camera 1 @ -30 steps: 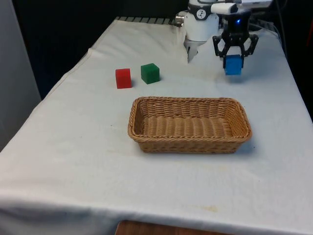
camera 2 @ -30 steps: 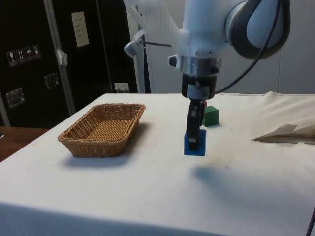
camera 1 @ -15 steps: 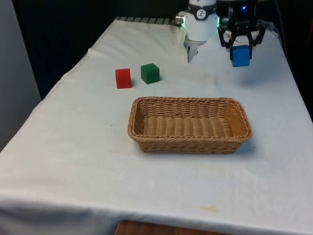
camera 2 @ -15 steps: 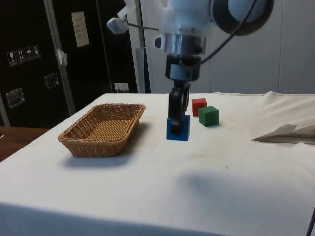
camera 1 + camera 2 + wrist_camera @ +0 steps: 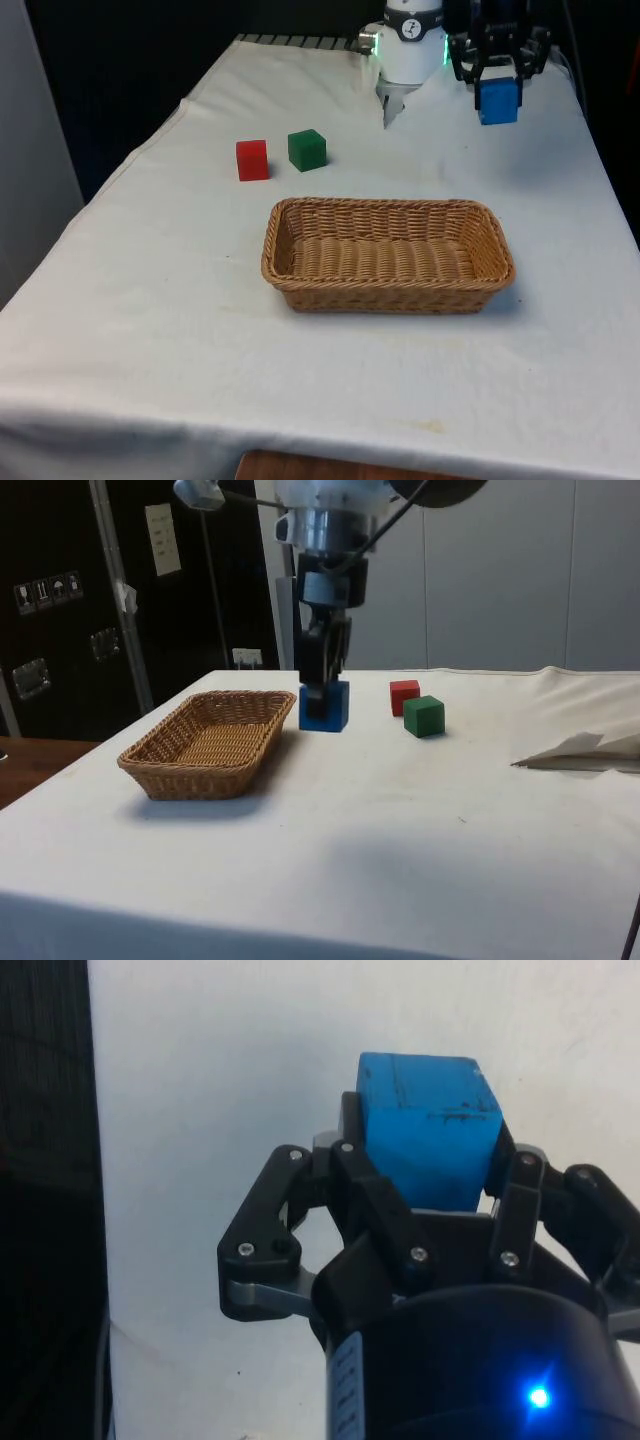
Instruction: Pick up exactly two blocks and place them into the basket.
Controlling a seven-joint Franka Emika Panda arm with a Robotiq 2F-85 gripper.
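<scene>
Tool (image 5: pixel 497 88) clamped on blue block (image 5: pixel 498 100), airborne w/ basket (image 5: pixel 388 292), red block (image 5: pixel 252 160) & green block (image 5: pixel 307 150) on cloth.

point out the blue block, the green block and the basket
blue block (image 5: pixel 498 101): front view, its front face, below the gripper
green block (image 5: pixel 307 150): front view, middle of the cube
basket (image 5: pixel 388 294): front view, its near woven wall

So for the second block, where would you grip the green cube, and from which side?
Take the green cube from straight above, jaws closing on two opposite flat side faces. It sits flat on the cloth, apart from the red cube beside it. Probably pick the pair of faces that keeps the jaws out of that gap.
</scene>
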